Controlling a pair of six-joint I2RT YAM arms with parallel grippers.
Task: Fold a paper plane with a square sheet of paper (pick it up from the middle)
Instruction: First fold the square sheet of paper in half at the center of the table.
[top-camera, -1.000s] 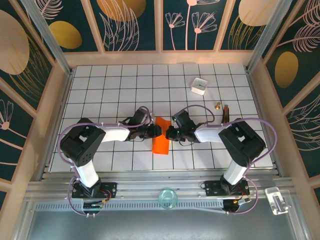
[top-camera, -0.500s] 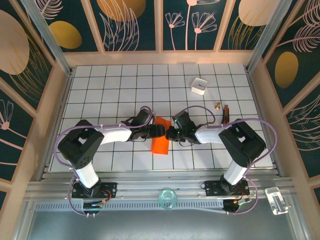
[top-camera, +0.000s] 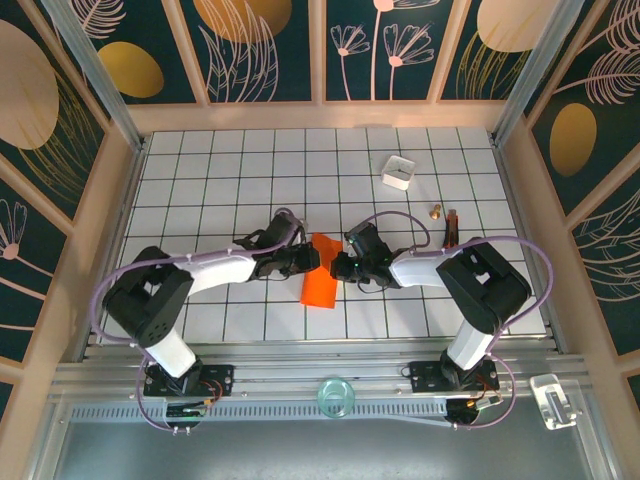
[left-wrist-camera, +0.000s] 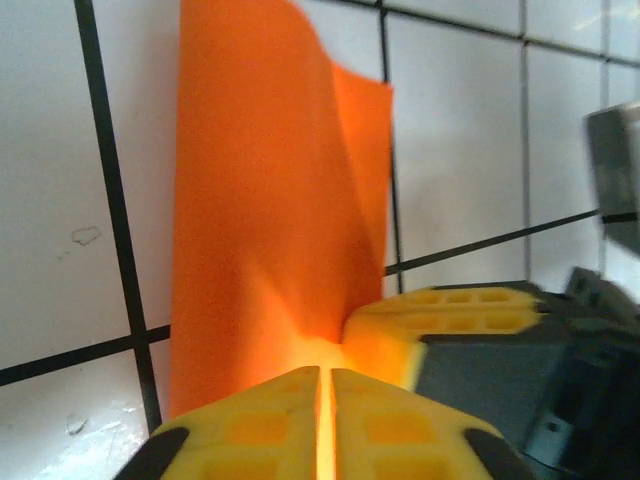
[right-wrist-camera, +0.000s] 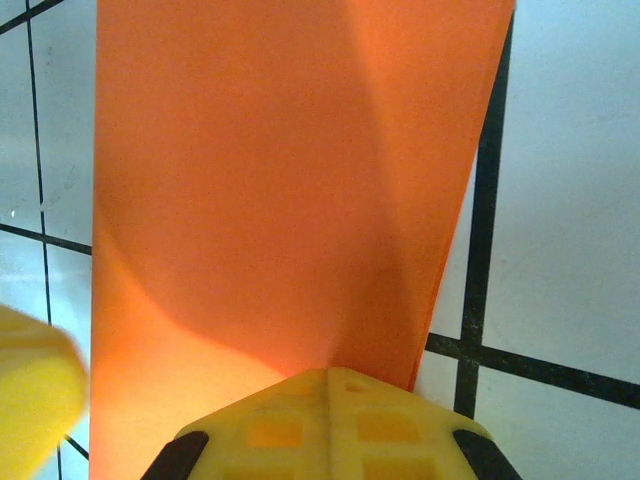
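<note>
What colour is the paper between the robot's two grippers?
The folded paper sheet is plain bright orange, best seen in the right wrist view.

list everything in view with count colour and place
paper: one, orange, table middle, between the arms
box: one, white, far right of table
brass piece: one, gold, right of paper
stick: one, dark brown, beside brass piece
disc: one, clear, near rail centre
plastic piece: one, clear, near right corner
table: one, white, black grid
left arm: one, white and black, jaws closing on paper
right arm: one, white and black, jaws shut on paper
</note>
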